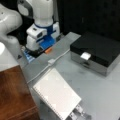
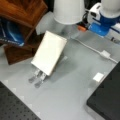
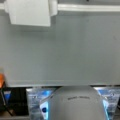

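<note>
The gripper (image 1: 78, 113) hangs well above the grey table (image 1: 100, 87) in a front view's upper half. In a front view its two fingers (image 2: 33, 77) hang clear of the table (image 2: 75, 82), with the gripper (image 2: 37, 78) open and a small gap between them holding nothing. It touches no object. The nearest things are a white cable with a small white block (image 1: 51, 61) beside it and a wooden cabinet further off. The fingers show at the bottom of the wrist view, which also shows the white block (image 3: 28, 12).
A black box on a silver base (image 1: 96, 51) with a white tab (image 1: 85, 56) stands at a front view's right, also black box (image 2: 107, 97). Wooden cabinet (image 2: 22, 12) holds a blue item (image 2: 10, 33).
</note>
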Controlling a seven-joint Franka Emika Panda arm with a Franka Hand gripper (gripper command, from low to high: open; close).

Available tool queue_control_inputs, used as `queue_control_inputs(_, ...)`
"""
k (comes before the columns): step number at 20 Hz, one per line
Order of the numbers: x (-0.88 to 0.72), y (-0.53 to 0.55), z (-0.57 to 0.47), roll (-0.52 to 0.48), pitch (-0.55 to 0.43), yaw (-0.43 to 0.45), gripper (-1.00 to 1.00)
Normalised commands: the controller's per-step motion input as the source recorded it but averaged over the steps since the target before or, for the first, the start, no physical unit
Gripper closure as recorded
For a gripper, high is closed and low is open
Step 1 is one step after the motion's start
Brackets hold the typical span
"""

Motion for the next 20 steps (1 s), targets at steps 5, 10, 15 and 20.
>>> queue_control_inputs(5, -0.20, -0.01, -0.11, 0.260, -0.106, 0.145, -1.00)
queue_control_inputs(10, -0.22, -0.01, -0.09, 0.259, -0.090, -0.001, -1.00)
queue_control_inputs(15, -0.26, 0.00, -0.10, 0.237, -0.107, -0.062, -1.00)
queue_control_inputs(20, -0.26, 0.06, -0.13, 0.162, -0.124, -0.101, 1.00)
